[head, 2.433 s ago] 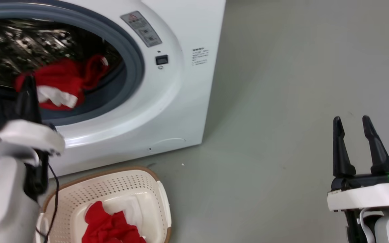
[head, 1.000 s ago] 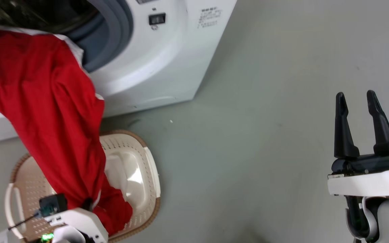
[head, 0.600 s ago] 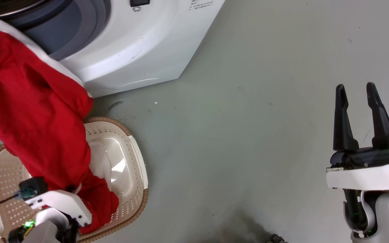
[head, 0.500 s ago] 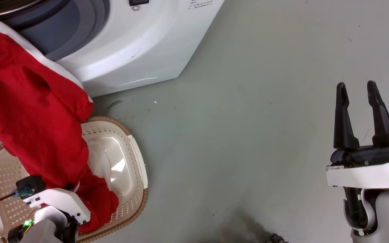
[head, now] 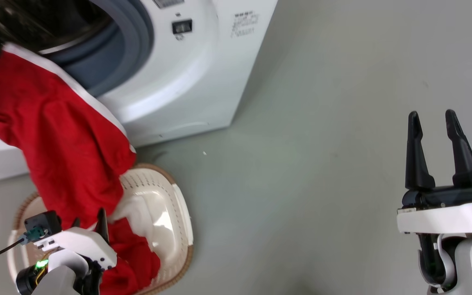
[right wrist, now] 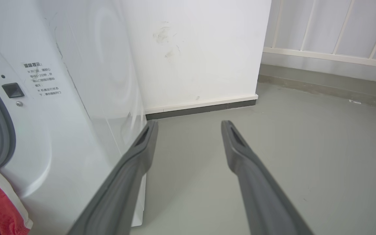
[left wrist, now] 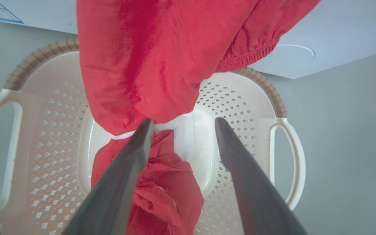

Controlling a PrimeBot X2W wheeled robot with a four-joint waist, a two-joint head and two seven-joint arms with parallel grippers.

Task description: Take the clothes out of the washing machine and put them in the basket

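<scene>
- A red garment (head: 68,139) is being draped from the washing machine (head: 187,82) into the laundry basket (head: 182,213), beside a white cloth (head: 135,211).
- Left gripper (left wrist: 181,122) and right gripper (head: 432,116) are being held spread, empty.

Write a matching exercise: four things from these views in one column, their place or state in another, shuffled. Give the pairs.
1. left gripper
2. right gripper
3. red garment
4. basket

a. on the floor, clothes inside
b. open, over bare floor
c. draped from the washer down to the basket
d. open, over the basket

Pairs: 1-d, 2-b, 3-c, 4-a
</scene>
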